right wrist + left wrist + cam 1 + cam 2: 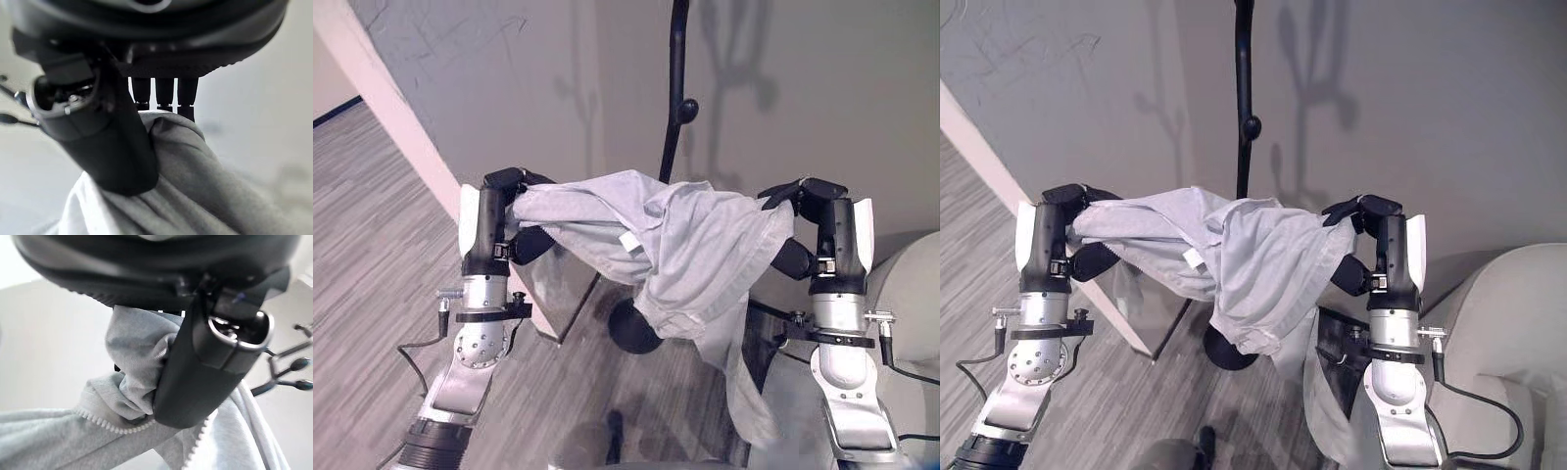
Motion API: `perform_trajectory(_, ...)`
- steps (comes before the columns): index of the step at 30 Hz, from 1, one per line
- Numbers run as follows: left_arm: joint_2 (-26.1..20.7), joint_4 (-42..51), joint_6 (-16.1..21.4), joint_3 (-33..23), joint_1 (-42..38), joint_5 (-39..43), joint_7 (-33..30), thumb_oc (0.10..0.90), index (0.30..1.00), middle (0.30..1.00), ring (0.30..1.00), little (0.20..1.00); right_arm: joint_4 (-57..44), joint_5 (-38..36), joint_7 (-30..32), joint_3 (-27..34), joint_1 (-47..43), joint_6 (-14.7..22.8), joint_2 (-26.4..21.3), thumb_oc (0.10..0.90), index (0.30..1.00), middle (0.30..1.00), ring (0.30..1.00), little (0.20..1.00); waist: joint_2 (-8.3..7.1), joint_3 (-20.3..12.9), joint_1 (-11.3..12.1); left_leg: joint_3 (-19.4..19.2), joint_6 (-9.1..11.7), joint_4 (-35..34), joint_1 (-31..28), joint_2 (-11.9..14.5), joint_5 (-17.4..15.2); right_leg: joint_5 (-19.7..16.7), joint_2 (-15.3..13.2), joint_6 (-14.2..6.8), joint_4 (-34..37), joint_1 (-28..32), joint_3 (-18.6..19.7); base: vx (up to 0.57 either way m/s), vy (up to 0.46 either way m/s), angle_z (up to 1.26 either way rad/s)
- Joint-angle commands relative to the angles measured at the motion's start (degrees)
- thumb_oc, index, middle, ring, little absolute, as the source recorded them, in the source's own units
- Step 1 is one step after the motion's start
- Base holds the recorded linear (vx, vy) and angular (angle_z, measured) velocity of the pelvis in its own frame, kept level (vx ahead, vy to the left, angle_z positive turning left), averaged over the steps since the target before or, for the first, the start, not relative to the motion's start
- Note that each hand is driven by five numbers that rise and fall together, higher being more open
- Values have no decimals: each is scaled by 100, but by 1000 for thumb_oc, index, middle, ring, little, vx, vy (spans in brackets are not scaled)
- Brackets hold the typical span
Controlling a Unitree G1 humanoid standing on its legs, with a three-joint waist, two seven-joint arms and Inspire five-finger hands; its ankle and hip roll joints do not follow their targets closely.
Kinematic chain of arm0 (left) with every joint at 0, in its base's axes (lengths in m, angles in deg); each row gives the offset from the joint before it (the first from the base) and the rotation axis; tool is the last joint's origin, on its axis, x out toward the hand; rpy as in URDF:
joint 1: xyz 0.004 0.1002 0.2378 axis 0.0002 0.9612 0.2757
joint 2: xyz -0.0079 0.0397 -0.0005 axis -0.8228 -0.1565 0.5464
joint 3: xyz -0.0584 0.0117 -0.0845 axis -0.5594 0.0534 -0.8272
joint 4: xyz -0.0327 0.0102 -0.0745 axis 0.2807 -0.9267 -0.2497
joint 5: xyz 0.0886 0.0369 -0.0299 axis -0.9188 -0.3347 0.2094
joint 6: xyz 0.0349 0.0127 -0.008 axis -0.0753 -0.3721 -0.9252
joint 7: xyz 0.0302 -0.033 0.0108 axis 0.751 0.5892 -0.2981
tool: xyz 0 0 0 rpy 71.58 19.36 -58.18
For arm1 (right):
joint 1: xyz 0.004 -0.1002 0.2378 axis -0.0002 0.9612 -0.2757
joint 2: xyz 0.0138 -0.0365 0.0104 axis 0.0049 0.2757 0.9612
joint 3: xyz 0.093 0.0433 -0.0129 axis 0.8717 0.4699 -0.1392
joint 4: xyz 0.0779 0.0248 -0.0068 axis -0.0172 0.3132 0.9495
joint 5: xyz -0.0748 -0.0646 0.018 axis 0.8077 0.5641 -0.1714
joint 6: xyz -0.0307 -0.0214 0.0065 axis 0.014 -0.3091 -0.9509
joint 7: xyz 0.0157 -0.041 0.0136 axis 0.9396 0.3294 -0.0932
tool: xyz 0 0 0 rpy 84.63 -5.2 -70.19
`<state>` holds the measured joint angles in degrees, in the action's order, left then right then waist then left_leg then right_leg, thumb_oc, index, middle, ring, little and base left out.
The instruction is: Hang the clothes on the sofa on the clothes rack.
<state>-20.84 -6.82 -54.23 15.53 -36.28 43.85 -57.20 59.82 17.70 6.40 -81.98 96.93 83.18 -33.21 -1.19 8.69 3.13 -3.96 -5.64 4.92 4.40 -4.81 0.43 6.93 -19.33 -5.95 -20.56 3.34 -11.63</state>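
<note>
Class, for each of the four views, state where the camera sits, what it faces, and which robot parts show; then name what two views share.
Left eye view: on the head, looking down at the light grey zip-up garment stretched between left hand and right hand.
Right eye view: same scene, with the black pole clothes rack behind.
Left wrist view: on the left wrist; thumb pinching the cloth.
Right wrist view: on the right wrist; thumb and fingers on the cloth.
Shared: both eye views show both hands and the garment.

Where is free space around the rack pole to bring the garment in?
Free: bare wall either side of the black rack pole, above the grey garment. Crowded: lower down, the cloth stretched between left hand and right hand hides the pole; the sofa borders the right.
</note>
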Motion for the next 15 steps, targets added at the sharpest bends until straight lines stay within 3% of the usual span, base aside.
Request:
perform_trajectory(1,-238,826,298,-1083,52,-157,-752,400,300,300,300,300,-104,638,1501,1550,-517,-207,-111,400,300,300,300,300,14,-654,-95,449,469,-990,-704,502,60,-534,844,-9,899,-226,89,29,67,7)
perform_trajectory(4,-218,1005,295,-1156,-38,-274,-747,400,300,300,300,300,-351,1094,1672,1681,-665,-288,-225,400,300,300,300,300,-5,-640,-140,375,459,-992,-835,435,-27,-554,1236,11,1278,-392,83,43,46,-13)
perform_trajectory(7,-148,1254,347,-1244,-243,-458,-901,400,300,300,300,300,-652,1649,1864,1811,-789,-480,-259,400,300,300,300,300,-56,-630,-155,384,438,-992,-906,405,-70,-614,1361,19,1487,-290,300,73,-1,-9)
perform_trajectory(12,-51,1809,425,-1477,-284,-317,-1041,400,300,300,300,300,-781,1800,1945,1988,-927,-615,-343,400,300,300,300,300,-105,-856,-82,345,447,-992,-984,432,-186,-700,1383,-1,1946,16,365,92,-40,5)
perform_trajectory(15,-220,1687,348,-1698,-552,-542,-1256,400,300,300,300,300,-420,1678,1925,1978,-1037,-587,-664,400,300,300,300,300,-143,-964,-32,386,486,-992,-1045,463,-233,-725,1393,-4,2172,213,359,75,-58,8)
